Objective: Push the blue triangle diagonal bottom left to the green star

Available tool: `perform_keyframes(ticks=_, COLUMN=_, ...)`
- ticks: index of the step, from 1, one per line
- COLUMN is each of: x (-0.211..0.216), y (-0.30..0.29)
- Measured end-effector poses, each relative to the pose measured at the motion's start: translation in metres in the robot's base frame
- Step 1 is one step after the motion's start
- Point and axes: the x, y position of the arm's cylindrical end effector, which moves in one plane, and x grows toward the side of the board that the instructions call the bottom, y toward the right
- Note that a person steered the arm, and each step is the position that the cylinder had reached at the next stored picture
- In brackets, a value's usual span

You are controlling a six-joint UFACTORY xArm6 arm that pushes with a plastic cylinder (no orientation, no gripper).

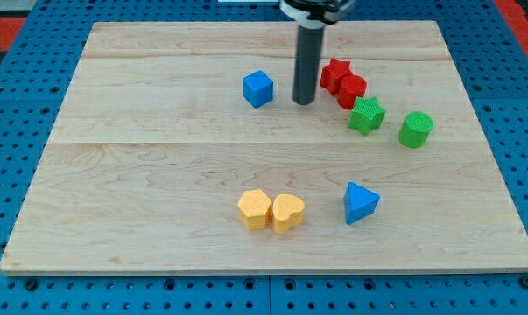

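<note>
The blue triangle (360, 203) lies on the wooden board (158, 175) towards the view's bottom right. The green star (366, 115) sits above it, towards the view's upper right, touching a red cylinder (352, 90). My tip (304, 101) rests on the board left of the red blocks and right of a blue cube (257, 88). It is well above and to the left of the blue triangle, not touching any block.
A red star (334, 75) sits just above-left of the red cylinder. A green cylinder (415, 129) stands right of the green star. A yellow hexagon (255, 209) and a yellow heart (287, 212) sit side by side left of the blue triangle.
</note>
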Motion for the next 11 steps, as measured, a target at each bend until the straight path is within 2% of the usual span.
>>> perform_keyframes(ticks=1, x=0.006, y=-0.034)
perform_keyframes(ticks=2, x=0.046, y=-0.013)
perform_keyframes(ticks=3, x=0.112, y=0.044)
perform_keyframes(ticks=4, x=0.160, y=0.115)
perform_keyframes(ticks=5, x=0.204, y=0.111)
perform_keyframes(ticks=6, x=0.208, y=0.051)
perform_keyframes(ticks=7, x=0.155, y=0.018)
perform_keyframes(ticks=8, x=0.153, y=0.032)
perform_keyframes(ticks=9, x=0.179, y=0.057)
perform_keyframes(ticks=10, x=0.163, y=0.081)
perform_keyframes(ticks=11, x=0.126, y=0.063)
